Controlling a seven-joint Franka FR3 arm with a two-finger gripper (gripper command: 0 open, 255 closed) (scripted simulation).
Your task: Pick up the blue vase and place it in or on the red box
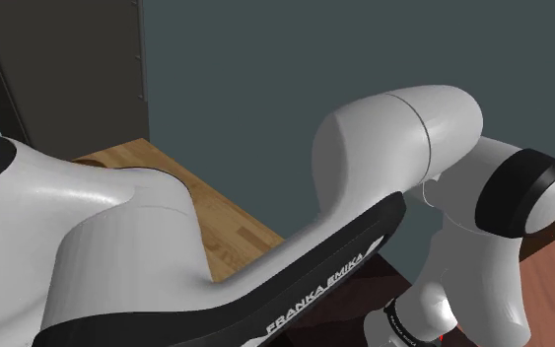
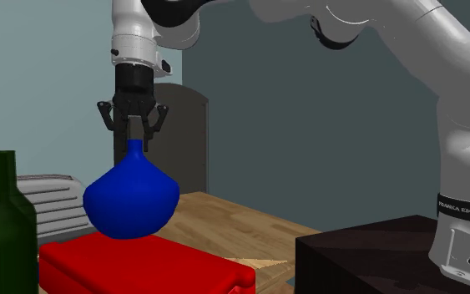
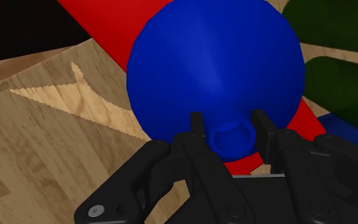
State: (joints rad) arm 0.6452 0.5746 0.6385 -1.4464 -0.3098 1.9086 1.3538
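Blue vase (image 2: 131, 200) rests on top of the red box (image 2: 141, 263), its neck clamped by the gripper (image 2: 136, 144). Placement appears complete; release and withdrawal remain.

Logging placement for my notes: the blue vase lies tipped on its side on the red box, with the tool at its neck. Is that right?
No. The blue vase stands upright on the red box, with the tool at its neck; the second exterior view shows it.
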